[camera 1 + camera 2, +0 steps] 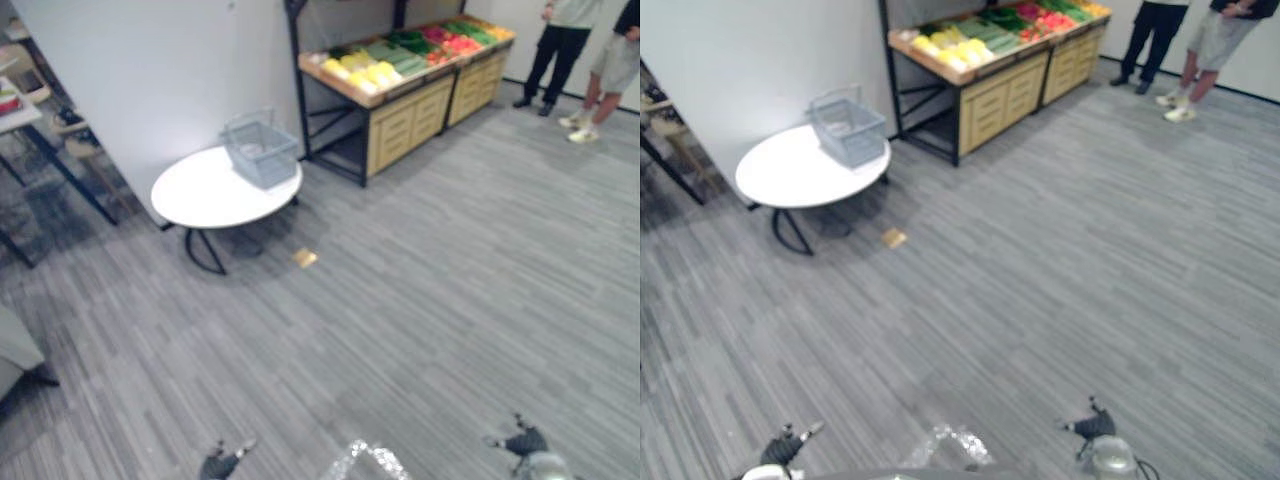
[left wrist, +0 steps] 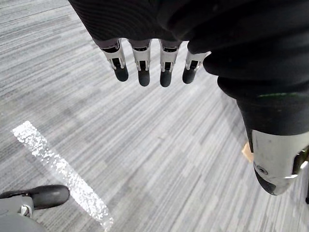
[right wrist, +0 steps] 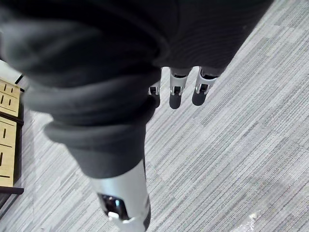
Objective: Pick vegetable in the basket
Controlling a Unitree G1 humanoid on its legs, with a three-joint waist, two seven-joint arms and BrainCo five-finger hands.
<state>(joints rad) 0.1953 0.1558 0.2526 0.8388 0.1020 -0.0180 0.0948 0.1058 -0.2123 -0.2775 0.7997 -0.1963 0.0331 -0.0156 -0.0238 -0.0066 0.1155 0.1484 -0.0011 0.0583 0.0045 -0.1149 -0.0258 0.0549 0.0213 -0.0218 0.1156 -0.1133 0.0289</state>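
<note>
The vegetables (image 1: 400, 55) lie in rows on top of a wooden stand (image 1: 410, 120) at the far side of the room, well away from the robot. There are yellow ones at one end, green ones in the middle and red ones further along. The stand has pale wooden drawers on its front. Near the stand is a round white table (image 1: 200, 195) with dark legs, and a grey wire basket (image 1: 260, 150) sits on the table's far edge, close to a white wall (image 1: 150, 70). A small tan piece (image 1: 305, 258) lies on the grey floor (image 1: 450, 300) just in front of the table. Two people (image 1: 560, 50) stand past the far end of the stand. The left hand (image 2: 141, 62) hangs low over the floor with its fingers straight and loose, its thumb off to the side. The right hand (image 3: 176, 89) hangs low over the floor too, with its fingers relaxed. A shiny streak (image 2: 63, 169) shows on the floor between the two hands.
</note>
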